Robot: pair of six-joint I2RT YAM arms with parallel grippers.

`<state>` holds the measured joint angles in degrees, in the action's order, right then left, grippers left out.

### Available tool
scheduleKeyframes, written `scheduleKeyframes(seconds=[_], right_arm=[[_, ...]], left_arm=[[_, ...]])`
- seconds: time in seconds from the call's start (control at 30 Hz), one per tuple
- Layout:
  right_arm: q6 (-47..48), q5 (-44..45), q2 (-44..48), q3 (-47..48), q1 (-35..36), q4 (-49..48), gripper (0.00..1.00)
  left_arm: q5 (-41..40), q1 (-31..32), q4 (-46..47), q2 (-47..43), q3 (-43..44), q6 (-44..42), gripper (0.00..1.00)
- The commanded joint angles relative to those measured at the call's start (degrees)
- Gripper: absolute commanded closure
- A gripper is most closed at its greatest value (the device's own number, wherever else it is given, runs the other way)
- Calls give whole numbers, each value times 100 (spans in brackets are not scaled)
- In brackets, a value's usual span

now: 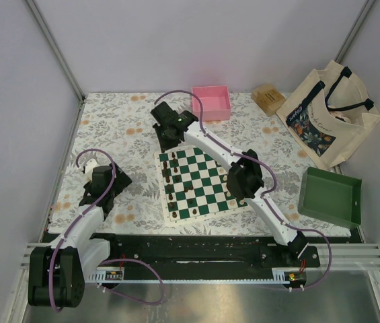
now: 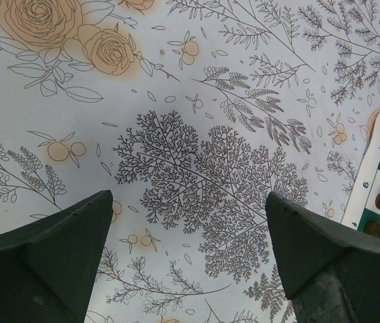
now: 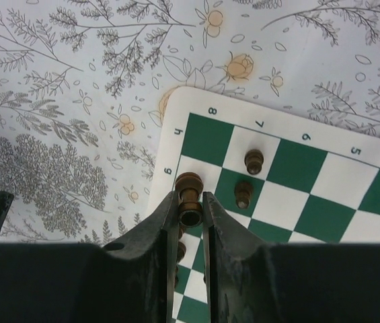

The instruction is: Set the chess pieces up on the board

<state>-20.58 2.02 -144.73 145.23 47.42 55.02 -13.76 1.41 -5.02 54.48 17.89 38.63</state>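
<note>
Left fingers [image 2: 48, 262] apart, left arm [image 1: 85, 225] folded low; right arm [image 1: 206, 142] outstretched, right fingers [image 3: 159, 229] tight on dark piece [image 3: 190, 195].

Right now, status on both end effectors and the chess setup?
Left end effector open, over tablecloth. Right end effector shut on dark piece at board corner. Two dark pawns close beside.

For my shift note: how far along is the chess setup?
Done: several dark brown chess pieces stand along the left edge of the green-and-white checked board. In hand: the right gripper is shut on a dark piece by its far-left corner. The left gripper hangs open over the floral cloth. Left: most squares are bare.
</note>
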Motion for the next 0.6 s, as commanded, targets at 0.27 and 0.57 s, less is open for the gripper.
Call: scheduleKeyframes(seconds=[0.27,0.57], right_arm=[[-8,-185,-636,585,-13,-405,78],[-16,-141,-768,630,-13,-431,78]], left_arm=[[-48,0,168,-113,145,-5,1],[-39,-9,159,-78,162,-14,1]])
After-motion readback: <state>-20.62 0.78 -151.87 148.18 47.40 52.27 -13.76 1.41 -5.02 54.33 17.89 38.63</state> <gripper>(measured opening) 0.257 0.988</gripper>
